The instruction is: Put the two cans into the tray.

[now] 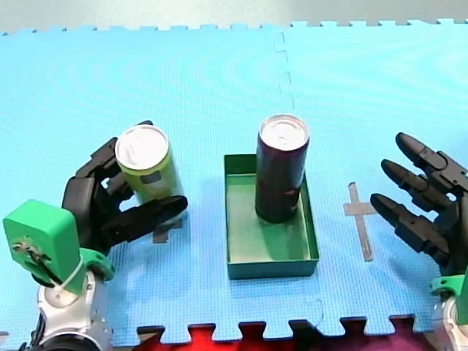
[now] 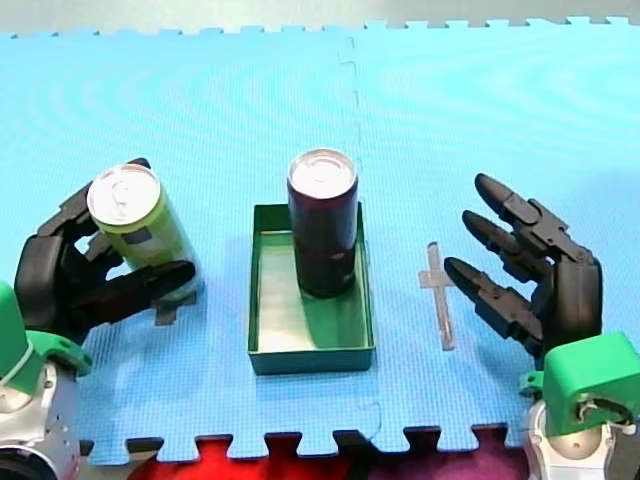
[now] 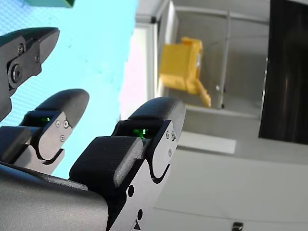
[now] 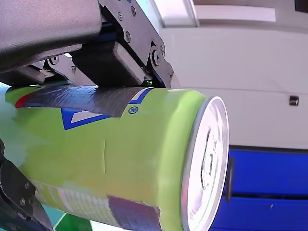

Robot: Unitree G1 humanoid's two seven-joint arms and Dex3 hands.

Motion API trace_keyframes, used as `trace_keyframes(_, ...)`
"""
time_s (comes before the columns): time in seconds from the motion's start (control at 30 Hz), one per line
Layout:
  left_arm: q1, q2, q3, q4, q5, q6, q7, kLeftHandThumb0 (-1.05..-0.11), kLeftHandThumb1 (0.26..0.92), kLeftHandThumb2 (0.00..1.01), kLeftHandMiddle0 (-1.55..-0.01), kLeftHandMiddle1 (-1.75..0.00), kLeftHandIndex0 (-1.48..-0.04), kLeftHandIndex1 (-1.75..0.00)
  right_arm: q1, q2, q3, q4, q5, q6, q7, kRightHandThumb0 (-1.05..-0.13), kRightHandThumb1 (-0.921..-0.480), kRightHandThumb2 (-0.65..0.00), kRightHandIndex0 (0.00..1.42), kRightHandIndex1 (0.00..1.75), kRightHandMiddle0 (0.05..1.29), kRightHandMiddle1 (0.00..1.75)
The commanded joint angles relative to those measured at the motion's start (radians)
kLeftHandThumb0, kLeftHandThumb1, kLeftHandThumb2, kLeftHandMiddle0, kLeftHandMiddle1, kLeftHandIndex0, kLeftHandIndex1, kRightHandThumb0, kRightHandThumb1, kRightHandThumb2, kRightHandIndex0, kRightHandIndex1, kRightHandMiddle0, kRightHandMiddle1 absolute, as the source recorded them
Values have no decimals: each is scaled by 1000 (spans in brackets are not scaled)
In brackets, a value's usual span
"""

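Note:
A light green can point(image 1: 146, 164) stands upright on the blue foam mat, left of the tray. My left hand point(image 1: 135, 191) is shut on it, thumb in front and fingers curled round its back. The second wrist view shows this can point(image 4: 120, 159) pressed between the black fingers point(image 4: 115, 57). A dark purple can point(image 1: 281, 168) stands upright in the far half of the green tray point(image 1: 272, 268). My right hand point(image 1: 417, 197) is open to the right of the tray and holds nothing.
A grey tape cross point(image 1: 360, 219) lies on the mat between the tray and my right hand. Another tape mark point(image 1: 164, 232) lies by the green can. The mat's toothed front edge point(image 1: 241, 330) runs close below the tray.

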Motion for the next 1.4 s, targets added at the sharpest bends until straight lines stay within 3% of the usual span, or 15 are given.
trace_keyframes(0.0, -10, 0, 8, -3, -10, -14, -2, -359, 825, 0, -1248, -50, -1149, -19, -1, -5, -3, -1, 7, -6, 0, -452, -710, 0, 890, 0, 822, 0)
trace_keyframes(0.2, -20, 3, -7, -33, 14, -36, 35, -359, 823, 0, -1262, -38, -1158, -13, -2, -6, -4, 2, 4, -6, -1, -452, -709, 0, 890, 0, 823, 0)
trace_keyframes(0.3, -8, 3, -35, -89, 51, -56, 87, -360, 820, 0, -1266, -33, -1161, -11, -3, -7, -5, 6, 1, -5, -4, -451, -708, 0, 889, 0, 823, 0)
trace_keyframes(0.4, 19, 3, -64, -169, 77, -71, 107, -362, 817, 0, -1268, -27, -1162, -8, -4, -10, -1, 9, -16, 1, -22, -450, -708, 0, 889, 0, 824, 1)
trace_keyframes(0.6, 68, 5, -91, -275, 25, -82, -13, -361, 815, 0, -1274, -20, -1167, -6, -5, -13, 8, 10, -44, 23, -56, -454, -708, 0, 889, 0, 824, 0)
trace_keyframes(0.83, 110, 9, -109, -358, 9, -39, -29, -358, 816, 1, -1282, -15, -1173, -5, -4, -10, 16, 11, -59, 40, -85, -458, -708, 0, 885, 0, 821, 0)
trace_keyframes(1.1, 142, 11, -145, -453, 46, -14, 11, -362, 821, 2, -1288, -11, -1178, -3, -6, -9, 18, 13, -50, 35, -87, -458, -706, 0, 887, 1, 823, 1)
trace_keyframes(1.37, 227, -1, -209, -638, 134, 40, 96, -371, 824, 1, -1296, -9, -1180, -2, -22, -14, 11, 48, -40, 46, -83, -453, -705, 0, 888, 1, 821, 0)
